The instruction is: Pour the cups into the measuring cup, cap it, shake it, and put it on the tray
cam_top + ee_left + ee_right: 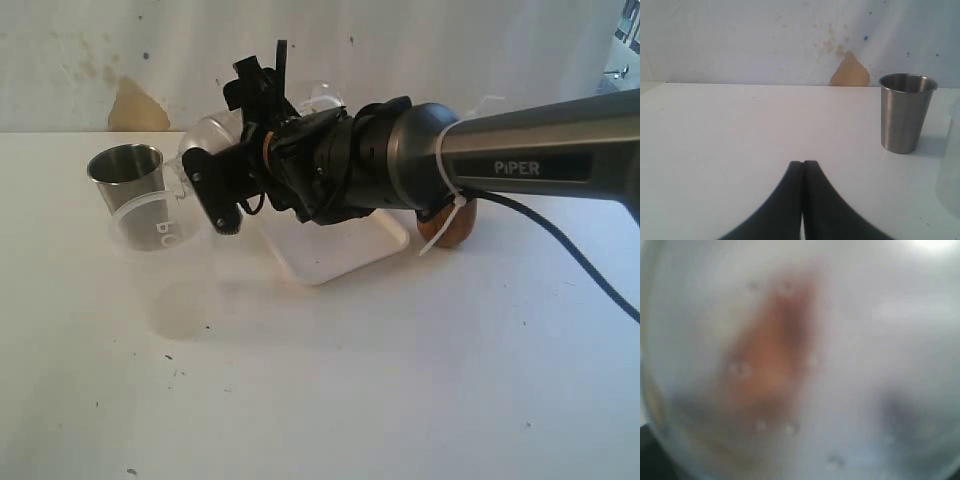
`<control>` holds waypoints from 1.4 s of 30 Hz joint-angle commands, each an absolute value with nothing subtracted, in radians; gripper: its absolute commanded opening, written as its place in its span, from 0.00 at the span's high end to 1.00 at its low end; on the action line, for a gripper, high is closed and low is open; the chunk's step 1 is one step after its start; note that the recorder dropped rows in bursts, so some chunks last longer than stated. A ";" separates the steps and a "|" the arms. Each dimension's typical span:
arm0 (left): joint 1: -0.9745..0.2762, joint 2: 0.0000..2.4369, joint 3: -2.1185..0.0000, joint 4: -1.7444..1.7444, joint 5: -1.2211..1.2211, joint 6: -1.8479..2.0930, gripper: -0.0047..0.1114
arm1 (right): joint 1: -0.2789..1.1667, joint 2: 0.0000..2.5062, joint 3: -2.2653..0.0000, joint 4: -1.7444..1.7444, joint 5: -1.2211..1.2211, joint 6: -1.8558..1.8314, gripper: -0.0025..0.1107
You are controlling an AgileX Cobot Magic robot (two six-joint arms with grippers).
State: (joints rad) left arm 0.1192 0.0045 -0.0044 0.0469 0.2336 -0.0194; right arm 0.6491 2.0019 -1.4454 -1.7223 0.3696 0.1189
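While the right arm stretches nearly level across the table, its wrist rolled so that one finger points up and the other down, the right gripper stands wide around a clear cup. It holds the cup on its side in the air, between the steel tumbler and the white tray. The left gripper is held level above the table, fingers pressed together on nothing, facing the tumbler.

White table carrying a clear lettered tub on its left part; pale wall behind the table, tan patch just above the table's far edge.
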 commanded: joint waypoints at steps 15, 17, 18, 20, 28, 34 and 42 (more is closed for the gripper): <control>0.117 0.000 0.000 0.046 0.234 -0.022 0.96 | 0.657 1.986 -1.467 -1.744 0.423 0.053 0.98; 0.117 0.000 0.000 0.046 0.234 -0.022 0.96 | 0.657 1.986 -1.467 -1.744 0.423 0.044 0.98; 0.117 0.000 0.000 0.046 0.234 -0.022 0.96 | 0.659 1.986 -1.470 -1.744 0.426 0.042 0.98; 0.117 0.000 0.000 0.046 0.234 -0.022 0.96 | 0.659 1.986 -1.476 -1.744 0.428 0.029 0.98; 0.117 0.000 0.000 0.046 0.234 -0.022 0.96 | 0.666 1.986 -1.491 -1.744 0.428 -0.024 0.98; 0.117 0.000 0.000 0.046 0.234 -0.022 0.96 | 0.666 1.986 -1.494 -1.744 0.433 -0.050 0.98; 0.117 0.000 0.000 0.046 0.234 -0.022 0.96 | 0.666 1.986 -1.494 -1.744 0.439 -0.061 0.98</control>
State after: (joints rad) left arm 0.1192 0.0045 -0.0044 0.0469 0.2336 -0.0194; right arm 0.6630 2.0019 -1.4778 -1.7238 0.4070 -0.0480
